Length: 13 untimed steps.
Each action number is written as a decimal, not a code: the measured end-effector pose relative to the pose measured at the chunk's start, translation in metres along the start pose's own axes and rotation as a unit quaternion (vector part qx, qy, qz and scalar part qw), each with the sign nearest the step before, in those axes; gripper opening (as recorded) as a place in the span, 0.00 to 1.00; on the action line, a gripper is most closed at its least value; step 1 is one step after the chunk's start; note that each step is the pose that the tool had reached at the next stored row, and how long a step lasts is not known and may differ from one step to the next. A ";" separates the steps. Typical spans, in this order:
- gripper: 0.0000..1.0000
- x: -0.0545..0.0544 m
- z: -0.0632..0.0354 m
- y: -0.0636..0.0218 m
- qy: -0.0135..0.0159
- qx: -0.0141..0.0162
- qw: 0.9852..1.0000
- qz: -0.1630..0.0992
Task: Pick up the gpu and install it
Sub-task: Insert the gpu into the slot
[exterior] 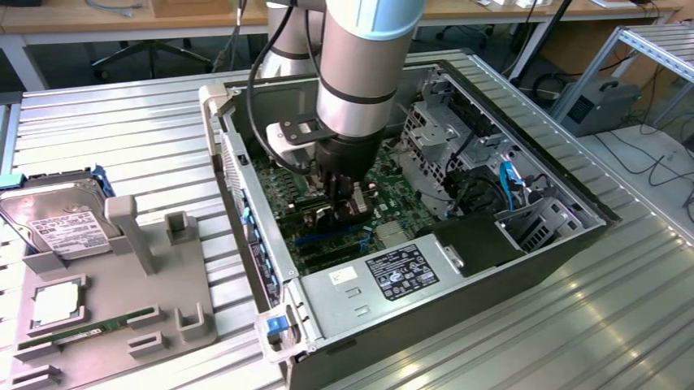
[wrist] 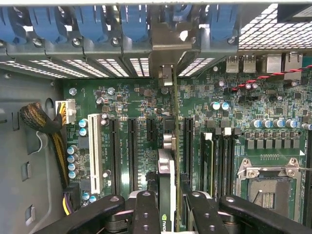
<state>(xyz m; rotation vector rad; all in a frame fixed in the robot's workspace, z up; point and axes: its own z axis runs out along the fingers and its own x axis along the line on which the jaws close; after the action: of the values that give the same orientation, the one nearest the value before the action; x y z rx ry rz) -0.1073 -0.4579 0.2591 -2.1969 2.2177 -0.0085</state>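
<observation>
Starting at the exterior view's left: the hard drive point(exterior: 60, 218) and the RAM stick point(exterior: 93, 331) sit on the grey tray point(exterior: 130, 325), well apart from the action. Moving right, the open computer case point(exterior: 233, 162), and the arm is plunged straight down into it, with the gripper point(exterior: 344, 207) low over the motherboard point(exterior: 396, 215), beside the power supply point(exterior: 399, 272).

From the wrist we get the key picture. The gpu point(wrist: 166, 168) stands edge-on between the black fingers point(wrist: 146, 214), and the gripper is clenched on it. The card's long axis runs straight away from the gripper toward the rear wall, parallel to the dark expansion slots point(wrist: 132, 146), and its metal bracket point(wrist: 165, 46) is up among the blue latches point(wrist: 134, 22).

The trouble spot is that the card hides the slot directly under it, so whether its lower edge is seated, touching or hovering cannot be told. In the exterior view the arm covers most of the card.
</observation>
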 end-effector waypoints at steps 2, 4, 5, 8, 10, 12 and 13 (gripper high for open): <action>0.27 0.000 0.0001 0.0001 0.000 0.000 1.000 -0.003; 0.27 0.000 0.0004 0.0001 0.000 0.000 1.000 -0.008; 0.27 0.000 0.0005 0.0001 0.000 0.000 1.000 -0.010; 0.27 0.000 0.0009 0.0001 0.000 0.000 1.000 -0.012; 0.27 0.000 0.0010 0.0001 0.000 0.000 1.000 -0.013; 0.27 0.000 0.0010 0.0001 0.000 0.000 1.000 -0.013; 0.27 0.001 0.0010 0.0001 0.000 0.000 1.000 -0.013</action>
<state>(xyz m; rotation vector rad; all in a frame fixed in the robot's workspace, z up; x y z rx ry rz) -0.1074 -0.4585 0.2581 -2.2243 2.1896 -0.0079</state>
